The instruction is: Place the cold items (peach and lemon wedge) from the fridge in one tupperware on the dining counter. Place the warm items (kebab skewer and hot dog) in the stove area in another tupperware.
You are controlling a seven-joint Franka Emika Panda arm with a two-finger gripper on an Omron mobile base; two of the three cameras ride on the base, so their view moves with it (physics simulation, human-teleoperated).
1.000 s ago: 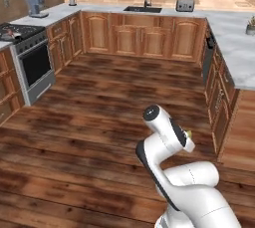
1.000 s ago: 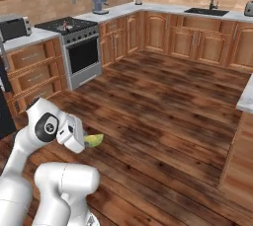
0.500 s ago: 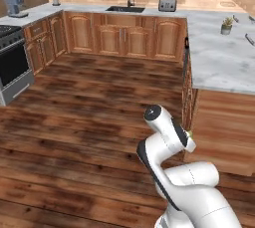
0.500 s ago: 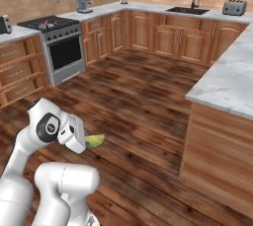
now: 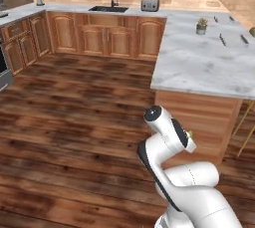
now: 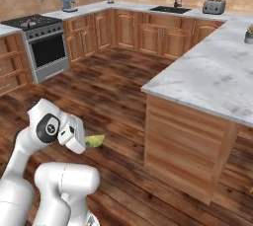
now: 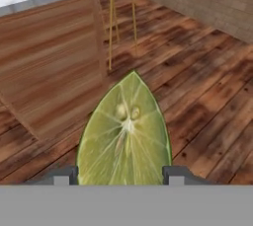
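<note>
Left base view: white glossy arm folded low over dark plank wood floor; a sliver of the green lemon wedge (image 5: 189, 134) peeks out at the wrist. Just past the tool, ahead and right, a marble-topped surface (image 5: 199, 67) with wood-panel sides; small potted plant (image 5: 201, 26) on it, far off. Toaster (image 5: 150, 5) and sink (image 5: 108, 8) along the back wall.

Right base view: tool (image 6: 89, 142) clamped on the lemon wedge (image 6: 95, 140), pointed yellow-green tip sticking out forward. Surface (image 6: 212, 77) close on the right, stove (image 6: 45, 47) well off to the left.

Hand view: wedge (image 7: 126, 136) fills the gap between both fingertips (image 7: 177, 174), pale segmented flesh with seeds, pointed top. Yellow stool (image 7: 121, 22) legs beyond it, beside the wood panel.

Versus earlier frames: whole scene shifted, so the base has driven; surface is now much nearer, stove farther aside. Arm pose and grip unchanged.
</note>
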